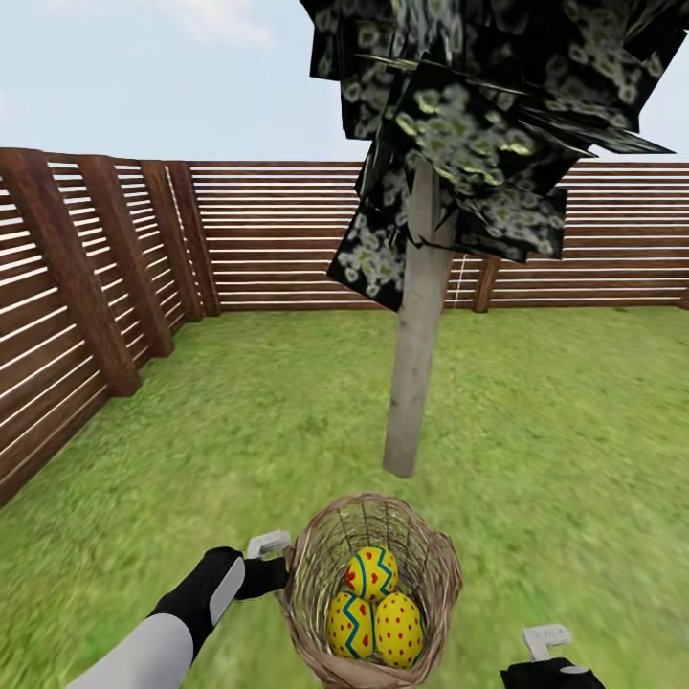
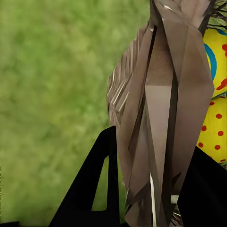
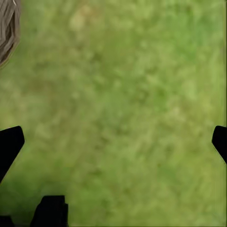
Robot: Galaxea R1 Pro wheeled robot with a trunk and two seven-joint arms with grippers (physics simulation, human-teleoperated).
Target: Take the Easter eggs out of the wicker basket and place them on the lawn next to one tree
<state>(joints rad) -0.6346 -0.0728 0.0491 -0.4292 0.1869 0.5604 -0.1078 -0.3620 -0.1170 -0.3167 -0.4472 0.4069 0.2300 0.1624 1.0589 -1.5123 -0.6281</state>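
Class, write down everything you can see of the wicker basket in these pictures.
The wicker basket is a small, round, bucket-shaped container of tan-brown open weave that lets light through its wall. It is upright, its mouth open toward the head camera, just in front of the tree's pale trunk. Three yellow Easter eggs with red dots and blue zigzag bands lie bunched at its bottom. The left pincer is at its rim, and the left wrist view shows the wall between the black fingers.
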